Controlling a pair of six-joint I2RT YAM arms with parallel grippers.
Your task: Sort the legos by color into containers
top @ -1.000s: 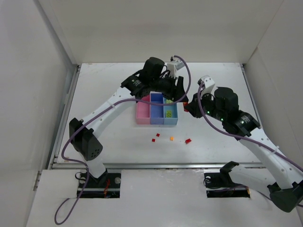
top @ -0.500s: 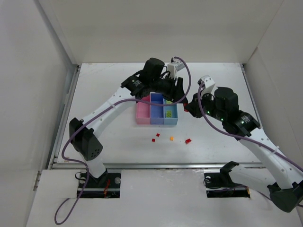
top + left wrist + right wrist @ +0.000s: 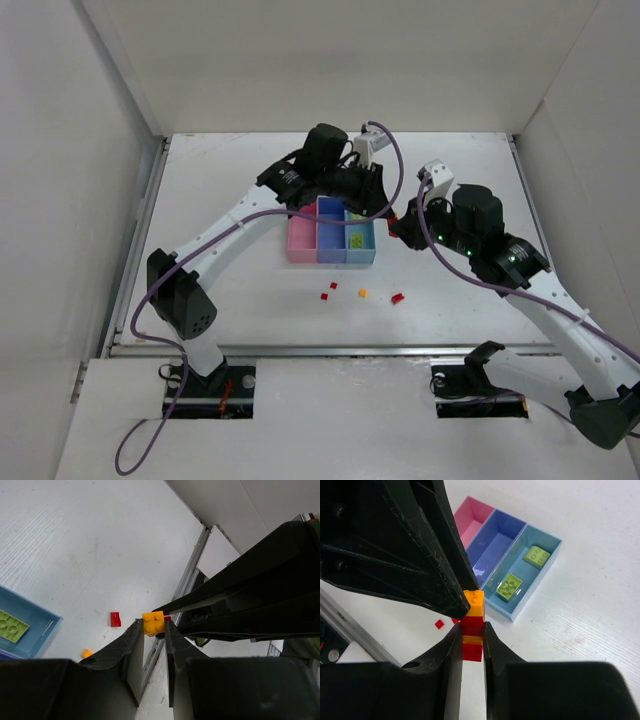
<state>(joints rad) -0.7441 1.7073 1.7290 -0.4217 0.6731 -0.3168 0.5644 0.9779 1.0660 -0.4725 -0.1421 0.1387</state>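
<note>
A white bench (image 3: 250, 300), boxed in by plain white walls, carries everything. Nearest the arm bases lie four tiny loose plastic bricks, well apart from the bins. Three are loose red bricks (image 3: 397, 298) and one is a loose orange brick (image 3: 362, 293).

Beyond them sits a row of three joined open plastic bins. The pink bin (image 3: 302, 240) is on the left and the blue-violet bin (image 3: 331, 238) is in the middle. The light blue bin (image 3: 360, 255) is on the right and holds two flat yellow-green bricks (image 3: 509, 586).

Just past that row's far right corner the two arms meet in the air. The right gripper (image 3: 471, 637) pinches a short stack (image 3: 472, 650) of red and orange plastic bricks by its lower sides. The left gripper (image 3: 153, 630) is pressed onto the orange-yellow brick (image 3: 475, 603) capping that stack.

Over the last second little has shifted. The left wrist has crept slightly toward the right one, while the bins and loose bricks lie as they did. The stack is still in one piece, so the step in hand is probably pulling the cap brick free. Until it separates, no brick from the stack can go to a bin, and the four on the bench still wait.
</note>
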